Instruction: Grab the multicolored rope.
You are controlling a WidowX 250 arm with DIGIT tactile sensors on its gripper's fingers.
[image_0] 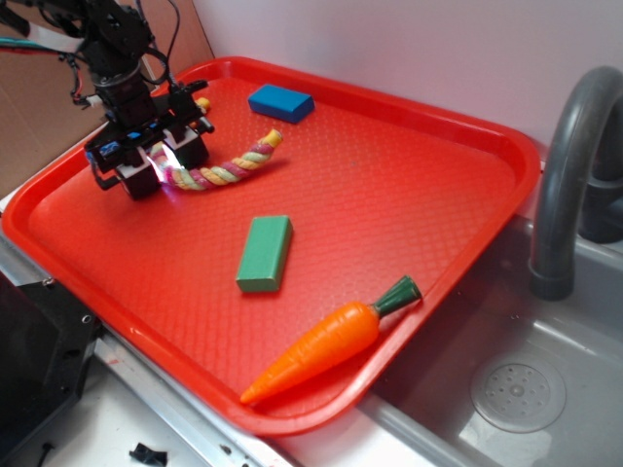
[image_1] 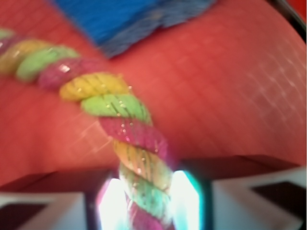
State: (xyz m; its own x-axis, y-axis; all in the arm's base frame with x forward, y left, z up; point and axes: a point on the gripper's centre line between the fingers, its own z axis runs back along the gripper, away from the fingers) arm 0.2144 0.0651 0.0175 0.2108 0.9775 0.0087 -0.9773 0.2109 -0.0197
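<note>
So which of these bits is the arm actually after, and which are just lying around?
In the job:
- rope, its middle between the fingers
- gripper, closed on the rope

Just lying about:
- blue block
- green block
- carrot
- red tray holding it all
- sink and faucet beside the tray
</note>
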